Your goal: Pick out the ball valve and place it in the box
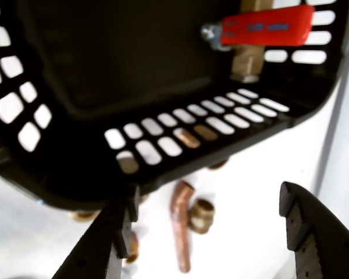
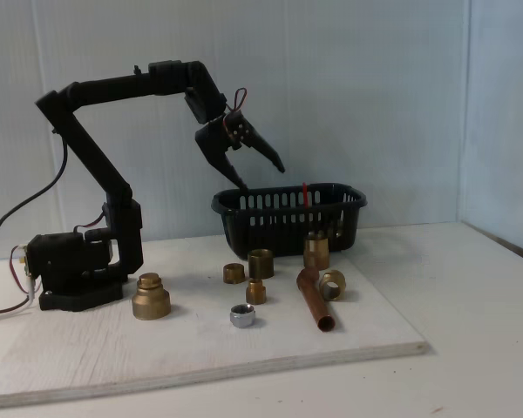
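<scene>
Ball valve (image 1: 262, 35) sits inside the box (image 1: 163, 163), red lever up against the far slotted wall in the wrist view; in the fixed view we just see a red sliver of it above the rim (image 2: 304, 192). Gripper (image 1: 206, 226) hangs above the box's near edge, jaws spread wide with nothing between them (so the drop looks done to us). We'd say it sits high to clear the rim on the way out. Copper pipe (image 2: 312, 298) and the brass fittings (image 2: 150, 296) lie on the board (image 2: 87, 357) in front, untouched.
</scene>
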